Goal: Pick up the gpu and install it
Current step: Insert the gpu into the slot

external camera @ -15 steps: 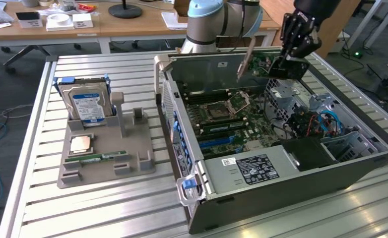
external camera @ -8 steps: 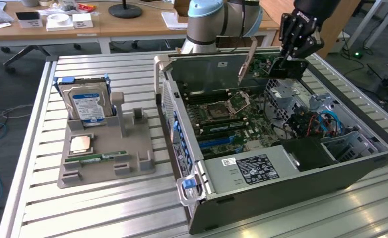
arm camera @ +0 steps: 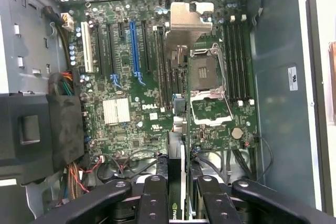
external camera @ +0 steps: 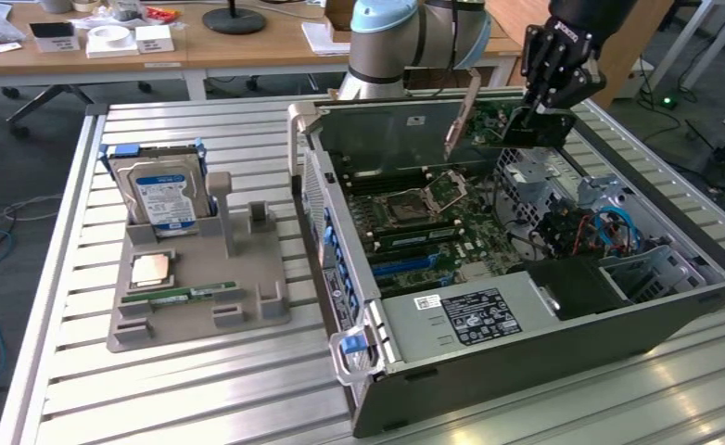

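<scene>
One gpu (external camera: 513, 135) in one claw (external camera: 540, 111); one case (external camera: 548, 345).

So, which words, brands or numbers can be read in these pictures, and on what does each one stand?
"DELL": white print on the motherboard.
Logo on the gpu edge: "NVIDIA".
Blue-white label on the hard drive: too small to read.
Black label on the power supply: too small to read.
White sticker on the case wall: too small to read.
</scene>
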Tool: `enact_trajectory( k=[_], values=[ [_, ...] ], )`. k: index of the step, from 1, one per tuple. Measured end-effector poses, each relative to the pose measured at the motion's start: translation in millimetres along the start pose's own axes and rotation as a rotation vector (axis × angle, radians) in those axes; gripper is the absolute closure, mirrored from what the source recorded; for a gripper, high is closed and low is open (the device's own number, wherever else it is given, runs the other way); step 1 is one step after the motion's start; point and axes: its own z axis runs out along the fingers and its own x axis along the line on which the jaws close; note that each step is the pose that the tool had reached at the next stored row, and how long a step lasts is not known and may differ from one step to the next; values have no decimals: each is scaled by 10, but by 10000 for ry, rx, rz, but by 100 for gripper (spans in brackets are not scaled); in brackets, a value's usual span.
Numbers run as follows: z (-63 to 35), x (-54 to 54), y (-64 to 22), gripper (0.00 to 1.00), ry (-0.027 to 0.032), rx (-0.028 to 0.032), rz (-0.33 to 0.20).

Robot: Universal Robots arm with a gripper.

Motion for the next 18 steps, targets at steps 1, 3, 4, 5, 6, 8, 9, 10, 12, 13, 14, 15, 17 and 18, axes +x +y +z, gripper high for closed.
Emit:
enact_trajectory(
  k=[1, 3, 4, 5, 6, 8, 9, 10, 12, 13, 14, 15, 17, 18],
  values=[
    [0, 0, 0, 74, 4, -2, -84],
    [2, 0, 0, 74, 15, -5, -272],
    [2, 0, 0, 74, 22, -8, -375],
    [2, 0, 0, 74, 29, -10, -484],
    [3, 0, 0, 74, 34, -13, -582],
    [3, 0, 0, 74, 44, -16, -751],
    [3, 0, 0, 74, 47, -17, -797],
    [3, 0, 0, 74, 49, -19, -836],
    [7, -1, 0, 74, 51, -19, -917],
    [11, -1, 3, 74, 54, -10, -956],
    [16, 0, 5, 74, 56, 18, -994],
    [22, 0, 7, 74, 55, 57, -1029],
    [35, 0, 10, 74, 53, 152, -1101],
    [42, 1, 12, 74, 52, 198, -1134]
  ],
)
